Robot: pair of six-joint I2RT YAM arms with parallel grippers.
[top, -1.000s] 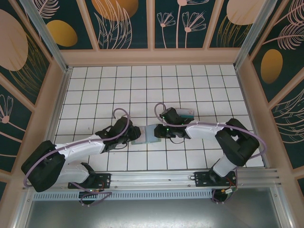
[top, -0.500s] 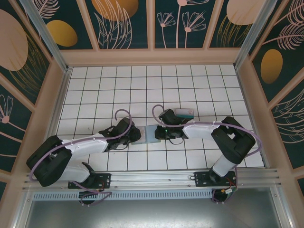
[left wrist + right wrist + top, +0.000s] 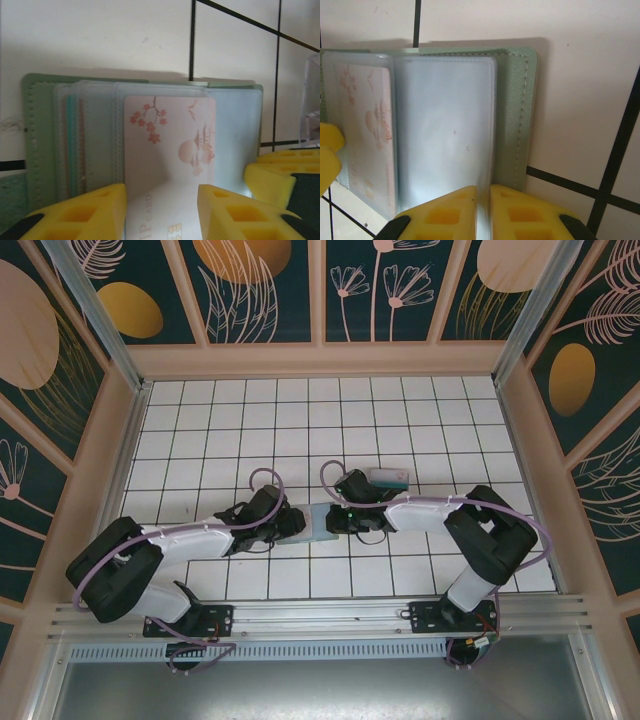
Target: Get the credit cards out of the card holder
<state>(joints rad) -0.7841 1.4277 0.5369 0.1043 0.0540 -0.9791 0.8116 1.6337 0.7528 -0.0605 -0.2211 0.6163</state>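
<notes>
Sage-green card holder lies open on the counter between the hands, its pink credit card still in its sleeve beneath the released left hand straddling it, while the right hand pinches a clear sleeve.

The card holder has a matt, leather-like sage cover with stitched edges. Its clear sleeves are glossy, slightly cloudy plastic. The pink card looks like smooth printed plastic. The jaws' yellow pads are matt moulded plastic. The white worktop is smooth with a faint sheen.
</notes>
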